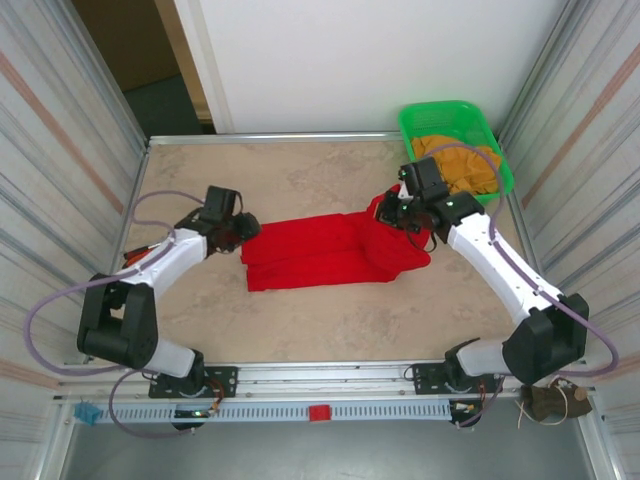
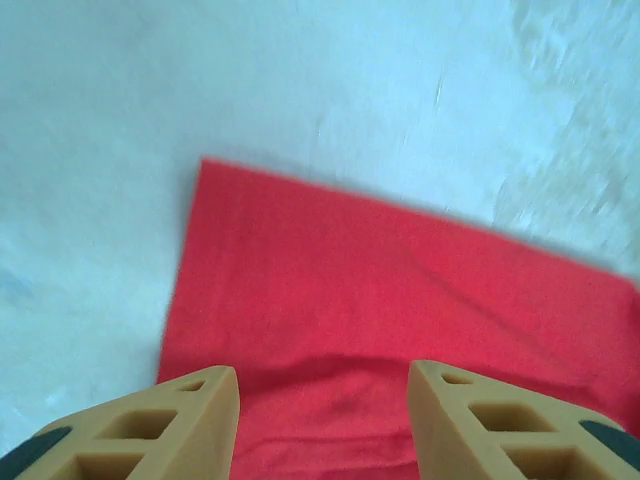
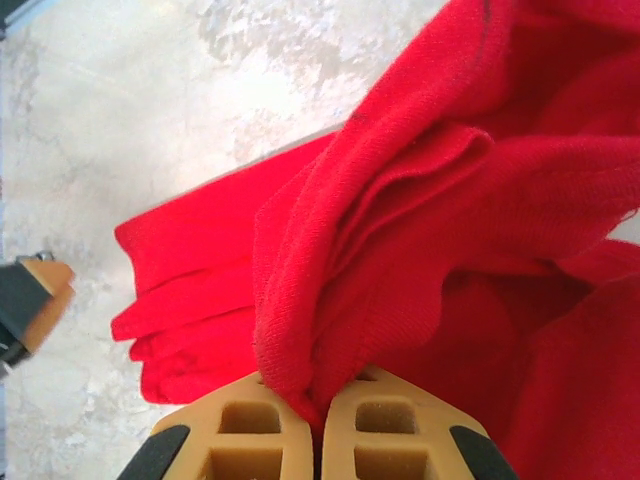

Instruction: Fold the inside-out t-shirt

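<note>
The red t-shirt [image 1: 330,250] lies part-folded in a long band across the middle of the table [image 1: 300,170]. The right gripper [image 3: 322,395] is clamped on a bunched fold at the shirt's right end, pulled up off the surface. Sleeves and collar are lost in the folds. The left gripper [image 2: 325,385] hovers over the left end with its fingers apart, gripping nothing — from above, whether it touches the cloth is hard to make out.

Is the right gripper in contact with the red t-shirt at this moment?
Touching. The right wrist view shows it: the right gripper is shut on a bunched fold of the red t-shirt, with the cloth pinched in its closed jaws.
</note>
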### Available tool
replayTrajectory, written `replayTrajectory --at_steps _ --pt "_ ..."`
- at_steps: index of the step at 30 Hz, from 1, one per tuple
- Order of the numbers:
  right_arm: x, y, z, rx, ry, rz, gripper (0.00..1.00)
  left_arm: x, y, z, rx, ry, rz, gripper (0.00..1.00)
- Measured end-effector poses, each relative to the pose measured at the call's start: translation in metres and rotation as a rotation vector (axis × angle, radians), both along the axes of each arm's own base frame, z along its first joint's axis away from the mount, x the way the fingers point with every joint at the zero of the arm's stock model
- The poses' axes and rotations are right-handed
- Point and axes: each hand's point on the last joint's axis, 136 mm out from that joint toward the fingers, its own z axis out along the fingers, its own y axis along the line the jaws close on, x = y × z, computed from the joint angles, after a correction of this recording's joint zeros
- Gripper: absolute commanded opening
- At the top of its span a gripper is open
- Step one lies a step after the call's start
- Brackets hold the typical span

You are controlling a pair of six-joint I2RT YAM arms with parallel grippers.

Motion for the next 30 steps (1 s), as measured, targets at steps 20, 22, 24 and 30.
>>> replayTrajectory --at_steps 20,22,24,30 --pt "0.022 0.154 -0.017 -0.045 -0.010 0.078 0.00 0.011 0.029 0.015 -0.134 -0.006 0.007 0.49" --pt "0.027 0.174 -0.025 -0.046 -0.003 0.090 0.00 0.012 0.031 0.016 -0.145 -0.011 0.012 0.49" --pt "0.029 0.197 -0.036 -0.045 0.005 0.108 0.00 0.015 0.035 0.017 -0.152 -0.018 0.019 0.49" --pt "0.022 0.264 -0.068 -0.026 0.038 0.184 0.53 0.017 0.041 0.014 -0.165 -0.013 0.033 0.49"
